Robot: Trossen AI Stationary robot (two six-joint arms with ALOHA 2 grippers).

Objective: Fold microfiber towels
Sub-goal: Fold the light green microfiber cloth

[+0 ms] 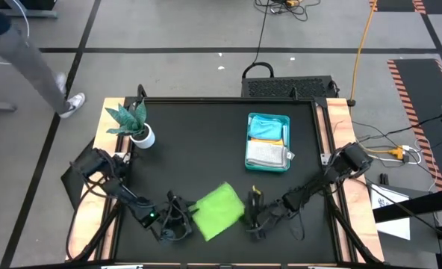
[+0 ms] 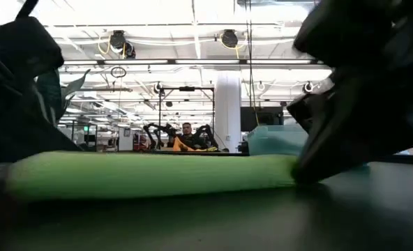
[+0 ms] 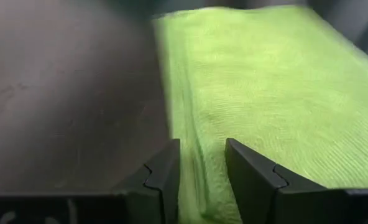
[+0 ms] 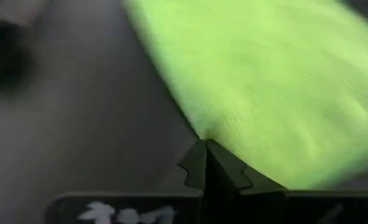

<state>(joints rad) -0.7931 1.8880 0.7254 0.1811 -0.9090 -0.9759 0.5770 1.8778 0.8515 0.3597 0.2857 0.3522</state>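
Observation:
A lime green towel [image 1: 219, 211] is held folded just above the black table near its front edge; in the low view the towel [image 2: 151, 174] shows as a long low band. My left gripper [image 1: 184, 218] is at the towel's left edge, closed on it. My right gripper [image 1: 253, 217] is at the towel's right edge, shut, with its tips against the cloth. A pale blue towel [image 1: 268, 128] and a white-grey towel [image 1: 266, 154] lie in the teal tray [image 1: 249, 142]. My left gripper [image 3: 202, 149] has the towel's thick edge [image 3: 199, 168] pinched between its two fingers, coming in slanting downward from the table's left. The cloth there is held a little off the table, several layers by the look of it. My right gripper [image 4: 206, 143] meets the towel's edge [image 4: 218, 132] with its shut fingertips, slanting down from the table's right. Whether any cloth is between the tips, I cannot tell. The towel is slightly off the table there.
A small green plant in a white pot [image 1: 137, 125] stands at the far left of the table. The teal tray sits at the far right. Beyond the table a person [image 1: 27, 56] walks on the floor at the far left.

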